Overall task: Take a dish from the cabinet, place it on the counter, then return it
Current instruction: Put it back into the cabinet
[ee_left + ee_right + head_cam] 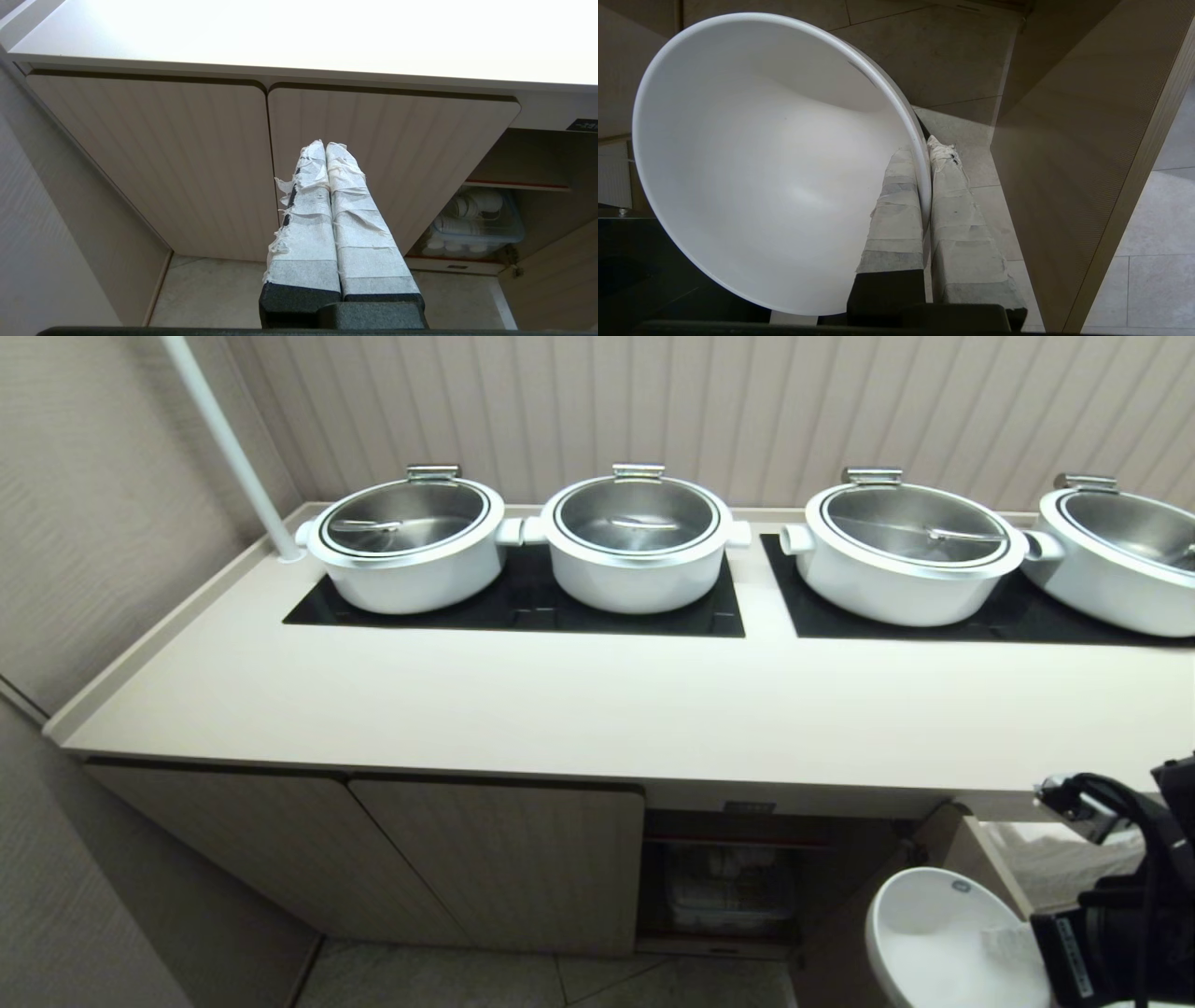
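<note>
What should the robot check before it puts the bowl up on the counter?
1. Grip on the bowl: right gripper pinches its rim, one finger inside, one outside. Ok.
2. Bowl out of the cabinet: it hangs below the counter edge, in front of the open door. Ok.
3. Free spot on the counter: bare strip in front of the pots. Ok.
4. Left gripper: shut, facing the closed doors, away from the bowl. Ok.
5. Bowl empty: ok.
</note>
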You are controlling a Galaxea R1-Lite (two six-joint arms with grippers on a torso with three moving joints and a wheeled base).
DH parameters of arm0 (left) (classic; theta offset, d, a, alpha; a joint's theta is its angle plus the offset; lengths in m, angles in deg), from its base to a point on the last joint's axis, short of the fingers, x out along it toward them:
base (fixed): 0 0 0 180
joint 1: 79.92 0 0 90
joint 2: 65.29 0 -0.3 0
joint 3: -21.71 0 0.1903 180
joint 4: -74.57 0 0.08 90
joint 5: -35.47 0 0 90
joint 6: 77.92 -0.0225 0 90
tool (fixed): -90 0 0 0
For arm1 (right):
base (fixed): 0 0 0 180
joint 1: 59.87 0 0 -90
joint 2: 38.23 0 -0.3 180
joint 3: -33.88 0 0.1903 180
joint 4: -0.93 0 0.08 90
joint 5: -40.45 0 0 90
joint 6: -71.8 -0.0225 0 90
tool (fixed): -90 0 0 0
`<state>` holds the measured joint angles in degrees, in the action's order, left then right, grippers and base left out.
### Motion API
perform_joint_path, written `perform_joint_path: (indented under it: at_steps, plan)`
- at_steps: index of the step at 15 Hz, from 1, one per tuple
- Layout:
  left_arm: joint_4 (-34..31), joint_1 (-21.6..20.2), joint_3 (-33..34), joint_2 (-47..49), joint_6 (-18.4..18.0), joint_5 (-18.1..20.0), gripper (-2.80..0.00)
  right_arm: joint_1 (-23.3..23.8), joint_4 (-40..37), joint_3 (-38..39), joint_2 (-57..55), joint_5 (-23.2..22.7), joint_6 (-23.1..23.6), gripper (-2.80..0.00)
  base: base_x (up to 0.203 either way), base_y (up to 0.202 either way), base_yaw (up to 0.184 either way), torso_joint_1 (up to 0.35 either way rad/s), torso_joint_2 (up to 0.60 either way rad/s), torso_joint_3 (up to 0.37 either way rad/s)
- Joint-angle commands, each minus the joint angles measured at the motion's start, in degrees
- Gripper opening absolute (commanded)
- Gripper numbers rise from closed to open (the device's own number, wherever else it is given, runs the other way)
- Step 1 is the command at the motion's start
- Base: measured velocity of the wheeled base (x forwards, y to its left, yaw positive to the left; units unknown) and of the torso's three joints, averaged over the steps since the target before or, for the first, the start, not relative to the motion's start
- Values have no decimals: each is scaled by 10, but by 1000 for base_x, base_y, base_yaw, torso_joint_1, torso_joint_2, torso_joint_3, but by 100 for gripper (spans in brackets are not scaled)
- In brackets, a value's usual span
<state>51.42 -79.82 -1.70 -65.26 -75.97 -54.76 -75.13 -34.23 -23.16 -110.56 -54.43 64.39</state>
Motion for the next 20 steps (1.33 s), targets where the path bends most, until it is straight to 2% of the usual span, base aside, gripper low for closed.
perform_joint_path:
  at_steps: [1,8,15,20]
  plan:
    - [0,0,0,0,1,0,-280,0,-1,0,-1,0,-1,-280,0,0,0,0,0,0]
    - [0,0,0,0,0,0,-280,0,-1,0,0,0,-1,-280,0,0,0,0,0,0]
    - [0,0,0,0,1,-1,-280,0,-1,1,1,0,-1,-280,0,156,-1,3,3,1]
    - [0,0,0,0,0,0,-280,0,-1,1,0,0,-1,-280,0,0,0,0,0,0]
